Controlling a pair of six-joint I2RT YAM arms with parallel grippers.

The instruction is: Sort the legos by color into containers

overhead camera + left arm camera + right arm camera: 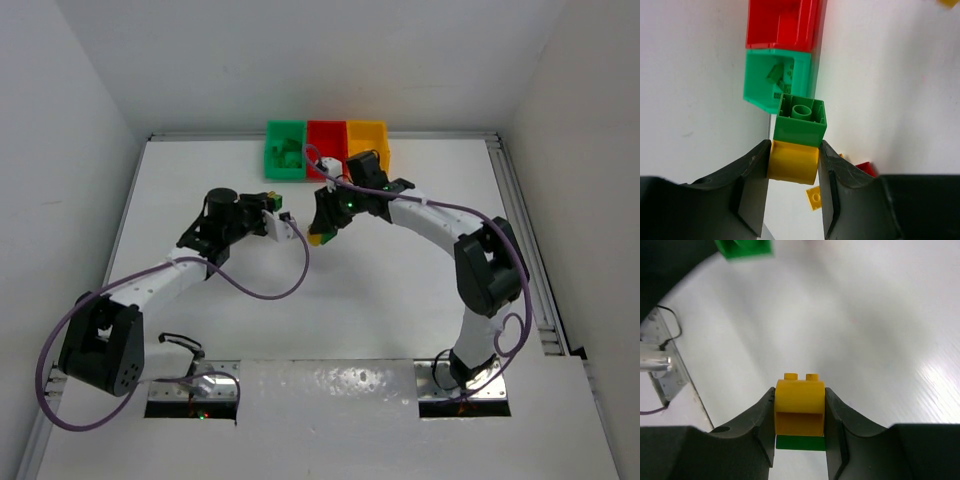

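My left gripper [795, 148] is shut on a yellow brick [793, 162] with a green brick [800, 120] stuck to its far end. In the top view it [280, 210] is held left of table centre. My right gripper [800, 392] is shut on another yellow brick [800, 400] with a green piece [800, 442] under it, held above the table; it [322, 230] is close to the right of the left gripper. The green bin [285, 150], red bin [326, 145] and yellow bin [367, 140] stand in a row at the back. The green bin holds green legos.
In the left wrist view a loose yellow lego [814, 196] and a red lego [866, 168] lie on the table below the gripper. The green bin [775, 80] and red bin [782, 25] lie ahead. White walls enclose the table.
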